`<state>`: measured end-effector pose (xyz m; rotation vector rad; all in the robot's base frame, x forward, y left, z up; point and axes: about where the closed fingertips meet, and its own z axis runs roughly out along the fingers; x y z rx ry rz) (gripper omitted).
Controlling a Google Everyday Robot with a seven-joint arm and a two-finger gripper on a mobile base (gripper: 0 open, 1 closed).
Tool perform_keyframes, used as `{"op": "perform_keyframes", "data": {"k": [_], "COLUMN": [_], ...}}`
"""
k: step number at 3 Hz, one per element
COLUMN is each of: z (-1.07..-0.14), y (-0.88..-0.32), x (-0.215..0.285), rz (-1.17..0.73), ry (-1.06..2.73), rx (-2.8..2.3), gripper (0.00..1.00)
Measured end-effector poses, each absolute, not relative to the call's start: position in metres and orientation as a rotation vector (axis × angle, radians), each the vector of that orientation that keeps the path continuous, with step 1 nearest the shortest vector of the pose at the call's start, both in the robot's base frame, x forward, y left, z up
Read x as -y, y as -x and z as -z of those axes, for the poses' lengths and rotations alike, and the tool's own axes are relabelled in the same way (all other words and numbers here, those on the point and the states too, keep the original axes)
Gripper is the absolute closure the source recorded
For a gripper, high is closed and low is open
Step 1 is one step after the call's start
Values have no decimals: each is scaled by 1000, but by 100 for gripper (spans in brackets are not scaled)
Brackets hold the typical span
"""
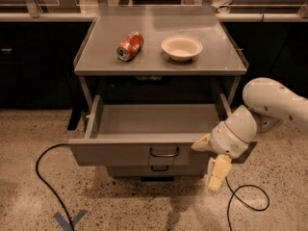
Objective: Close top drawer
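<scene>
The top drawer (120, 153) of the grey metal cabinet stands partly open, and its inside (154, 119) is bare. Its wide grey front panel carries a small dark loop handle (164, 152). My gripper (210, 159) is at the right end of that front panel, on the white arm coming in from the right. It is open and holds nothing. One finger (200, 143) points left against the panel's right end, and the other finger (218, 173) hangs down below it.
A crushed red can (130, 46) and a white bowl (182, 47) lie on the cabinet top (106, 61). A narrower drawer front (139, 170) sits below. Black cables lie on the speckled floor at the left (45, 184) and right (248, 198). Dark counters stand behind.
</scene>
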<state>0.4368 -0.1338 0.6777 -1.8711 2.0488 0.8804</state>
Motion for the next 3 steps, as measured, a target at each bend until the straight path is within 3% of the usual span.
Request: {"op": "perform_keyframes", "data": {"k": [2,3], "z": [-695,-695], "y": [-510,-510], "x": [137,137], "rz": [-804,-804], "ry": [1803,1803], "rx": [-2111,-2111], "gripper": [0,0]}}
